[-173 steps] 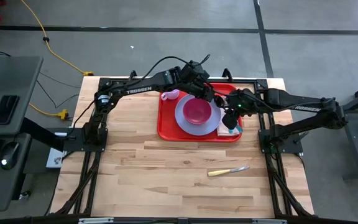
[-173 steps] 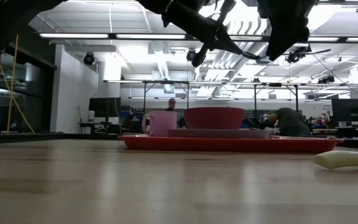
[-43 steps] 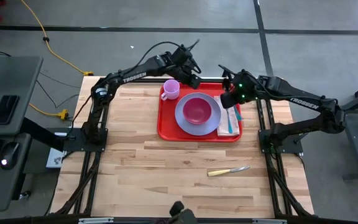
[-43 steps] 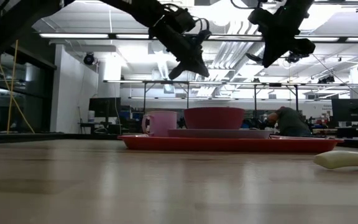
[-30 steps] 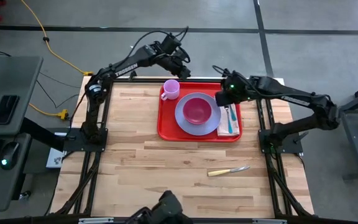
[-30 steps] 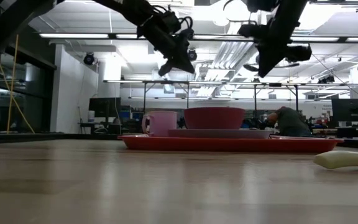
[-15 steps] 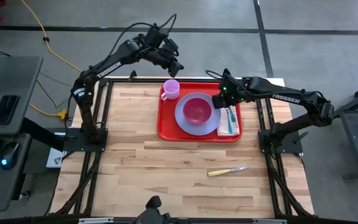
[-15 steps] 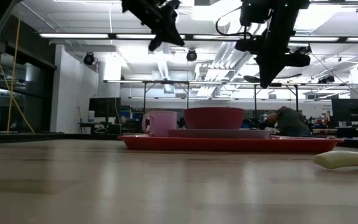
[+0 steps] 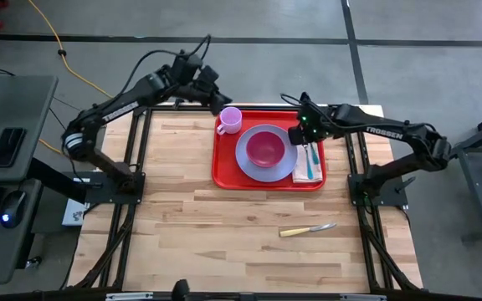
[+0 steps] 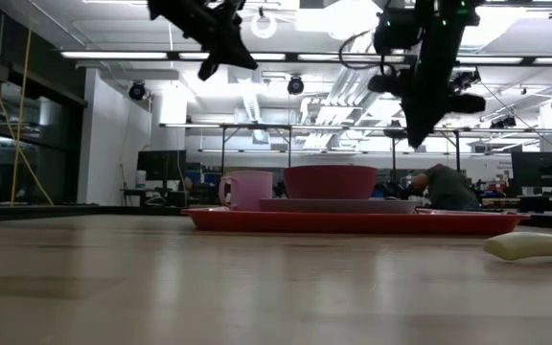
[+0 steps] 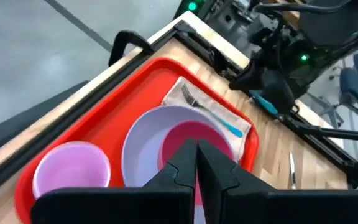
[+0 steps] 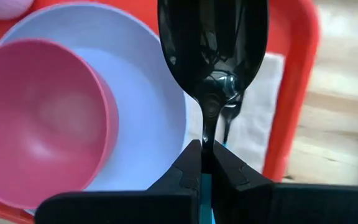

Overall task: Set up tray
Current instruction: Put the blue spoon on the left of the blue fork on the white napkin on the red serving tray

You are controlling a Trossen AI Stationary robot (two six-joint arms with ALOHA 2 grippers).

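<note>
knife [image 9: 307,228], pale handle, flat on planked wood desk [image 9: 224,242] near front | tray [image 9: 224,171], glossy red plastic, rounded corners, raised rim, at desk's far middle: lavender round plate [image 9: 249,163], pink bowl [image 9: 265,148], pink mug [image 9: 230,119], tan napkin [image 9: 317,159] | right tool [image 9: 294,134] clamped on glossy black spoon [image 12: 211,43] with teal handle, above tray | left tool [image 9: 217,106] fingers together, empty, raised beyond tray

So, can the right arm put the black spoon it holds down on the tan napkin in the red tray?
Probably yes: the right gripper, shut on the black spoon, hangs over the tan napkin, where a fork lies.
</note>
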